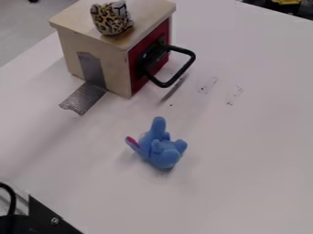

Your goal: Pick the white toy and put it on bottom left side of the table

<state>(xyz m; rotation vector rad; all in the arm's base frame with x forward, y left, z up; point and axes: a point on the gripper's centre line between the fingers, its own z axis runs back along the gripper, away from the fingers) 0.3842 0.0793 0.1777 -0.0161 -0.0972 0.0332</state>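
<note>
How the pincer is standing, and where either toy is lying from it, I cannot tell; nor which toy is the task's. A blue toy (163, 150) is resting on the pale desk (245, 155), near a wooden box (98, 50). A spotted toy (111, 20), partly white, is sitting on the box's top. A black handle (180, 66) is jutting from its red side. Beyond the desk, grey floor (21, 29) is showing.
</note>
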